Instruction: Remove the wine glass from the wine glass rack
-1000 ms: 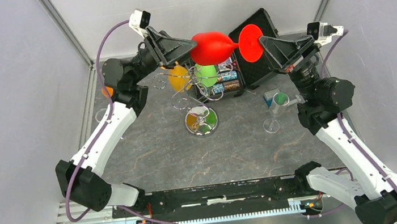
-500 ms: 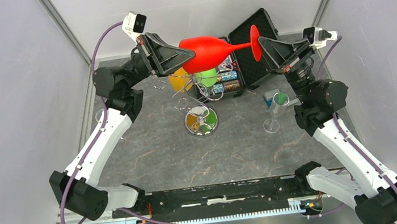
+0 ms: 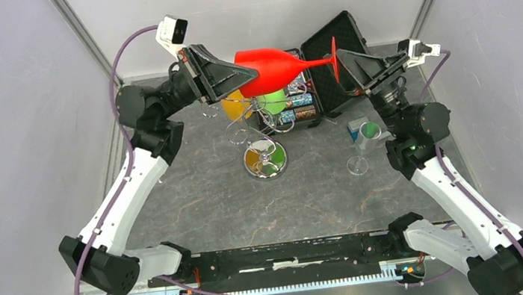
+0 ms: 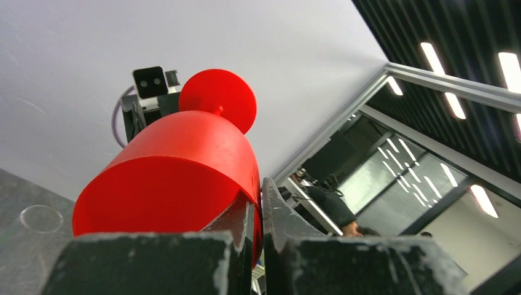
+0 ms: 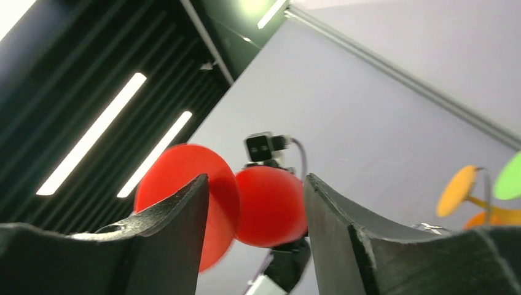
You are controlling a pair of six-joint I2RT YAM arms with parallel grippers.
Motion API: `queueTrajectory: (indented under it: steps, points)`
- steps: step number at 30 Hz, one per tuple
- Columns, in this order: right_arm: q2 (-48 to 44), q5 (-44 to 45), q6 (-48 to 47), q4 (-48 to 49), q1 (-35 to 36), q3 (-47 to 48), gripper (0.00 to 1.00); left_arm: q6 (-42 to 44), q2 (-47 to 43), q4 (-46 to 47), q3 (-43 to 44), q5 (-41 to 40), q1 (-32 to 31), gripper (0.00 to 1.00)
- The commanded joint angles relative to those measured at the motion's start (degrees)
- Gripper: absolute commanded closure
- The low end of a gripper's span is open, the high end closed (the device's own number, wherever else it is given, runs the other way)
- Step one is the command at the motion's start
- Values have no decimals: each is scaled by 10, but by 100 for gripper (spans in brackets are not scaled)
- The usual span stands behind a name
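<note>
A red wine glass (image 3: 272,71) lies on its side in the air, high above a dark stone-patterned table (image 3: 197,200). It hangs between two robot arms. Its bowl points left and its round foot points right.

No brand or writing can be read anywhere. Coloured packs sit inside an open black case (image 3: 339,40) at the back of the table, but their print is too small to make out.

The left gripper (image 3: 235,75) is clamped on the bowl's rim. In the left wrist view its two black fingers (image 4: 236,221) stand almost together, with the thin red wall of the bowl pinched between them. The rest of the bowl rises away from the camera to the stem and foot.

The right gripper (image 3: 344,58) is at the glass's foot with its jaws parted. In the right wrist view there is a wide gap between the two fingers (image 5: 178,215). The red foot shows partly behind the finger on the left of that picture, and the bowl shows in the gap beyond. Whether either finger touches the foot cannot be told.

The glass is off the rack (image 3: 266,160) and above it. The rack is a chrome wire stand on a mirrored round base, near the middle of the table and just in front of the case. An orange glass (image 3: 236,104) and a green glass (image 3: 275,100) hang upside down from its wire arms, directly beneath the red bowl.

To the right, near the right arm, a clear glass (image 3: 357,166) stands on the table. A small blue box is just behind it.
</note>
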Motion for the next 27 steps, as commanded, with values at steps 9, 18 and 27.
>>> queueTrajectory:
  steps: [9,18,27]
  points:
    - [-141,185,-263,-169,-3,-68,27,563,-82,-586,183,-348,-3,98]
    - [-201,237,-373,-284,-3,-63,27,740,-80,-815,206,-754,-2,98]
    - [-211,238,-383,-315,-3,-86,27,755,-39,-914,169,-767,16,98]
